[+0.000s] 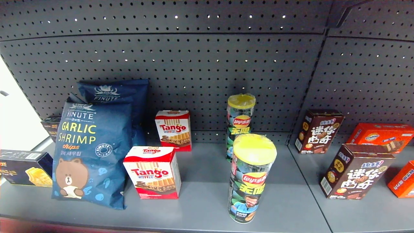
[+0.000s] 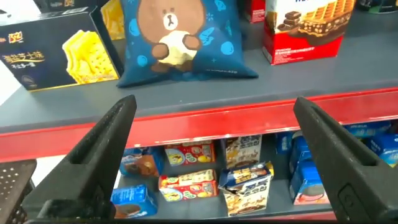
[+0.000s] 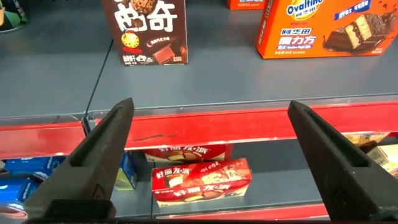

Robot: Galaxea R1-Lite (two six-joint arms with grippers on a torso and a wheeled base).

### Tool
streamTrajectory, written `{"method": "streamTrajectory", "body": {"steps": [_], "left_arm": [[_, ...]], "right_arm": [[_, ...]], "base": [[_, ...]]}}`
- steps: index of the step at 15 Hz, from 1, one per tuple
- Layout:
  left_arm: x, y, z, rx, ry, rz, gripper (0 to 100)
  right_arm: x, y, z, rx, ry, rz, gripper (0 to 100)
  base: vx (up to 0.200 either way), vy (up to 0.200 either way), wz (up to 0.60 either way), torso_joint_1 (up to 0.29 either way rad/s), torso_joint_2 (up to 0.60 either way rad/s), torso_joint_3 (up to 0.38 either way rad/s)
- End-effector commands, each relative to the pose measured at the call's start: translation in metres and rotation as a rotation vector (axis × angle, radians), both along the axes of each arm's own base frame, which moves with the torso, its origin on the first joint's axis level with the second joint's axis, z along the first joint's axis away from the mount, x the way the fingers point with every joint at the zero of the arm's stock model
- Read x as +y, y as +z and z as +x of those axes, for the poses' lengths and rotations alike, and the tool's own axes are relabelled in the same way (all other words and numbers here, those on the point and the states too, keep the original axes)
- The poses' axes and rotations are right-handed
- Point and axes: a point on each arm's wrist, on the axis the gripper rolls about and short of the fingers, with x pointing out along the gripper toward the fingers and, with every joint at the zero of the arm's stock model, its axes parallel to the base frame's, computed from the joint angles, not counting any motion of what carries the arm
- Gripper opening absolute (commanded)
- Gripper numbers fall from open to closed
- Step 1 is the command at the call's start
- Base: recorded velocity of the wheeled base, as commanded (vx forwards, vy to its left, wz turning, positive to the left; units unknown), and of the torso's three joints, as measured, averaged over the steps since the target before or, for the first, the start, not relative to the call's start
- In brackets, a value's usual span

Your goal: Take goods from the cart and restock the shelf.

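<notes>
The left gripper (image 2: 214,104) and the right gripper (image 3: 211,106) both stood wide open, holding nothing, near the red front edge of the shelf (image 1: 207,194).

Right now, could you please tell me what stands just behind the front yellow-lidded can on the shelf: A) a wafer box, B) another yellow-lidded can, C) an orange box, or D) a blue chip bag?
B: a second yellow-lidded can stands upright directly behind the front can.
</notes>
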Motion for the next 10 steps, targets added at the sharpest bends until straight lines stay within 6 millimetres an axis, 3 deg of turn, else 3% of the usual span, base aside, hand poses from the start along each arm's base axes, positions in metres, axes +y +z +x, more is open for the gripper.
{"method": "streamTrajectory", "body": {"steps": [1,4,7,10], "left_arm": [[-0.0001,0.0000,0.0000,0.001,-0.003,-0.012,100],[0.0000,0.0000,0.0000,0.001,0.004,-0.018,100],[0.0000,0.0000,0.0000,0.002,-0.002,-0.025,100],[-0.0001,0.0000,0.0000,0.002,-0.003,-0.032,100]], "right_arm": [[0.0000,0.0001,0.0003,0.004,-0.001,0.000,100],[0.0000,0.0001,0.0003,0.004,-0.001,0.000,100],[0.0000,0.0001,0.0003,0.004,-0.001,0.000,100],[0.0000,0.0001,0.0003,0.004,-0.001,0.000,100]], "base": [[0.000,0.000,0.00,0.000,0.00,0.000],[0.000,0.000,0.00,0.000,0.00,0.000],[0.000,-0.200,0.00,0.002,0.00,-0.001],[0.000,0.000,0.00,0.000,0.00,0.000]]}}
